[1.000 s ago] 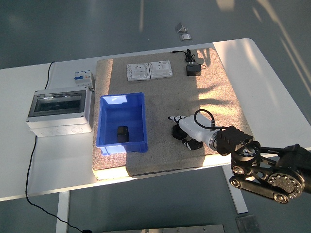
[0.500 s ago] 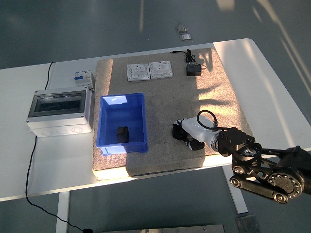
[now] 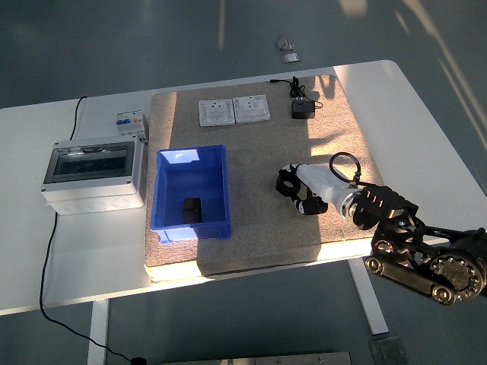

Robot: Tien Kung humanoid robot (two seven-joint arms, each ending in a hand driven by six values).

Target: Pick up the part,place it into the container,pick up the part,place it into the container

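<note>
Head view: the right hand [image 3: 298, 188] — white shell with black finger segments — is curled around a small black part [image 3: 287, 182] above the coarse tan mat [image 3: 251, 243], right of the container. A looped black cable arcs over its wrist, and the jointed black arm trails off toward the lower right. The container [image 3: 222, 190] is a blue plastic bin, rectangular with a glossy rim, and holds another dark, blocky part [image 3: 192, 209] on its floor. Beyond lie two white wall sockets [image 3: 234, 110], a black adapter [image 3: 302, 110] and — off the mat on the white desk [image 3: 411, 114] — a grey breaker box [image 3: 93, 173] with a smoked lid.
</note>
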